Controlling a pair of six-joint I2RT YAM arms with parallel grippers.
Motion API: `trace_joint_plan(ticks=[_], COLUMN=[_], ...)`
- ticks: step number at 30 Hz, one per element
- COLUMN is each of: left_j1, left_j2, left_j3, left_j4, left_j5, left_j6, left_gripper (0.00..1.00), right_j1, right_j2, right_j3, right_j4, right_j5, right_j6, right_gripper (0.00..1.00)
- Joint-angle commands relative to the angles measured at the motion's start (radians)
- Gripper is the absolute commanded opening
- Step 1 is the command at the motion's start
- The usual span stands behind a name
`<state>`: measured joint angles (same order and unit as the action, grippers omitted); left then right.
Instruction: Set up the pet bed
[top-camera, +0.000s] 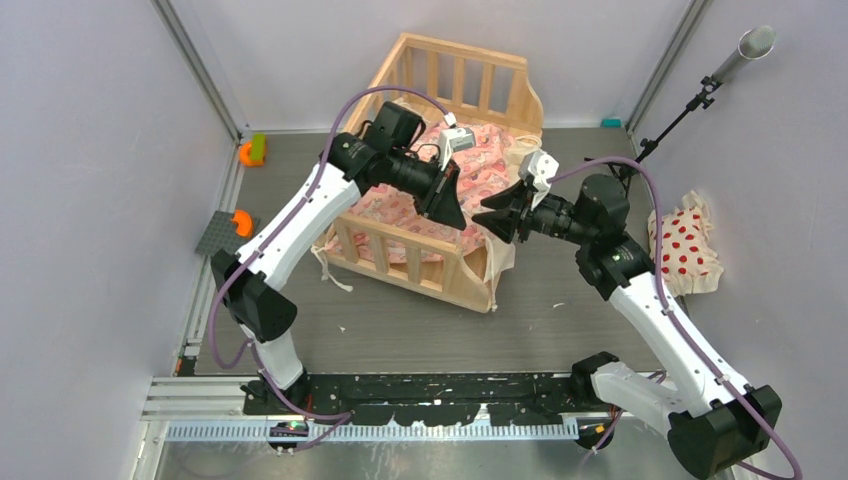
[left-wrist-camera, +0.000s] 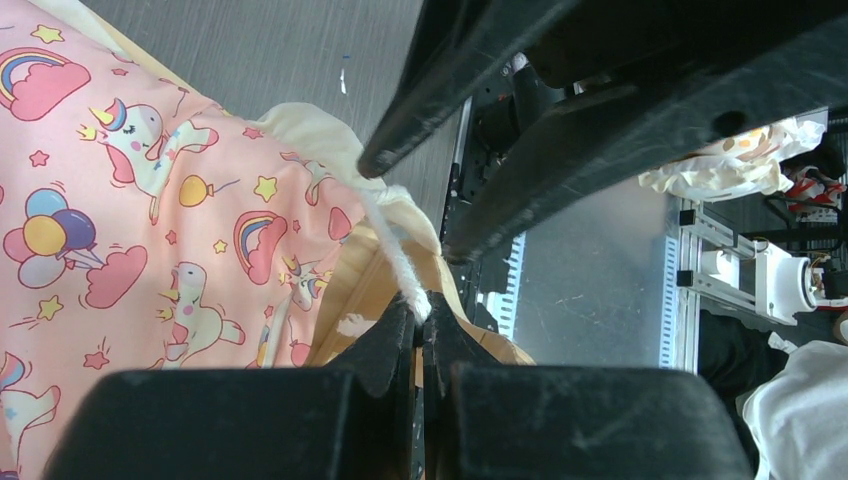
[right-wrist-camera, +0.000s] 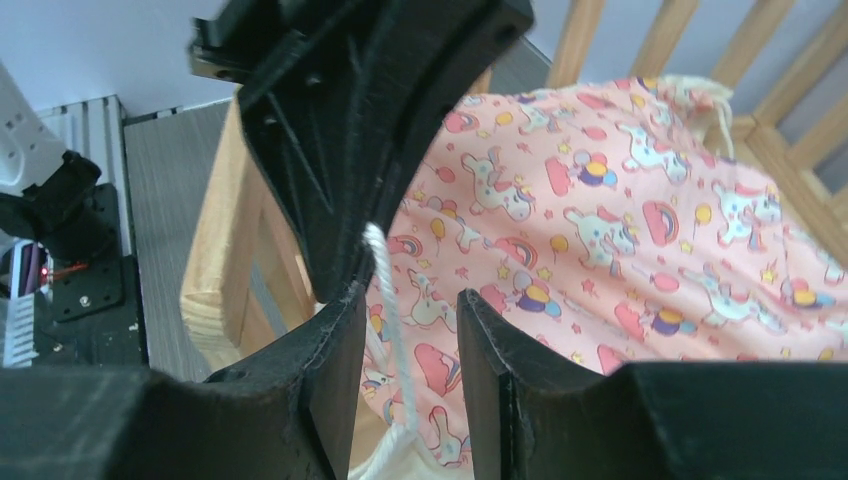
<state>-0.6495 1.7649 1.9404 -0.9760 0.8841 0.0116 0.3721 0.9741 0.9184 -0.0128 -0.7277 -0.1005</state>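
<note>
1. Cushion: pink, printed with unicorns, rainbows, balloons and stars; cream ruffled edge.
2. Cream tie cord: twisted, drawn out straight from the cushion's ruffled corner.
3. Pillow: white with red dots, rumpled, at the table's right edge against the wall.
4. Orange-and-green block: far left corner.
5. Grey studded plate: left edge, with an orange piece on it.
6. Teal item: by the far wall, too small to identify.
7. Metal tube: on a black stand, far right corner.
8. Table: grey wood-grain top.
</note>
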Motion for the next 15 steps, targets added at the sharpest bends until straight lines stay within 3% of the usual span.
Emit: trace_joint_plan(ticks=[1, 9, 15], left_j1=[0.004, 0.004, 0.004], left_j2=[-0.025, -0.022, -0.024], left_j3=[0.007, 0.015, 0.019], left_j4=[0.028, 0.025, 0.004], left_j5=[0.021, 0.031, 0.028], left_j6=[0.014, 0.028, 0.052], left_gripper=[0.0, 0.0, 0.0], right_j1=[0.013, 0.047, 0.061], right_j2=[0.001, 0.058, 0.092], right_j3=[0.074, 0.1, 0.113], right_j4=[-0.003, -0.084, -0.112], right_j5=[-0.135, -0.139, -0.093], right_j6=[-0.143, -0.254, -0.299], right_gripper=[0.43, 0.42, 0.34])
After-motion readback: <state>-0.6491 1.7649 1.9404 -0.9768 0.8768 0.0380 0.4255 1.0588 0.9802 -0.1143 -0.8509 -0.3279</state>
